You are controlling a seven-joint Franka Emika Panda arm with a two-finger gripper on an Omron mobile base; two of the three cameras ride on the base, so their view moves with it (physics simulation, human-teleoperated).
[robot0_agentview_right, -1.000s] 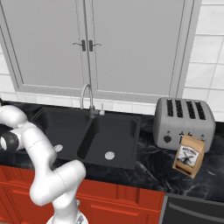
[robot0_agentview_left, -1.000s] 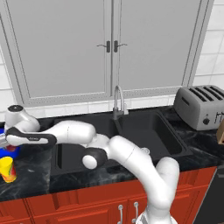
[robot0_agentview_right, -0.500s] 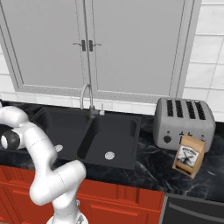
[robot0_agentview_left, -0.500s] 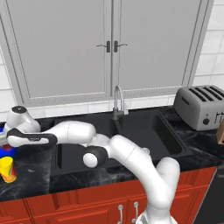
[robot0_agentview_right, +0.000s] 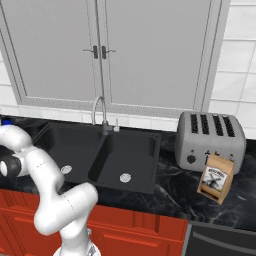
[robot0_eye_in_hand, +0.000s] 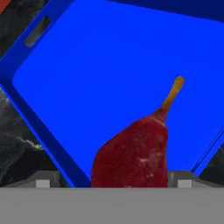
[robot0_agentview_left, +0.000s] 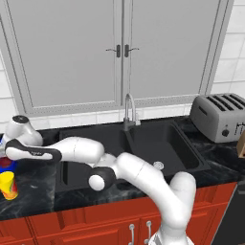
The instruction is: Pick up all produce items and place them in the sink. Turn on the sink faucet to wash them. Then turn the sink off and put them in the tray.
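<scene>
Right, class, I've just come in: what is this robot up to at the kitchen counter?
The white arm reaches far to the left of the black sink, out over a blue tray. In the hand view a dark-red pear with a yellowish stem sits just ahead of the gripper, over the tray's blue floor. Whether the pear already rests there can't be told. The faucet shows no water.

Layout at the sink counter

The sink (robot0_agentview_left: 143, 143) sat in the counter (robot0_agentview_right: 170, 192) with the faucet (robot0_agentview_left: 128, 110) behind its divider. The toaster (robot0_agentview_right: 212, 140) stood right of the sink, a bag (robot0_agentview_right: 216, 177) in front of it. Far left lay the tray (robot0_eye_in_hand: 87, 78), the pear (robot0_eye_in_hand: 133, 153) inside it, a cup (robot0_agentview_left: 8, 185) before it.
</scene>
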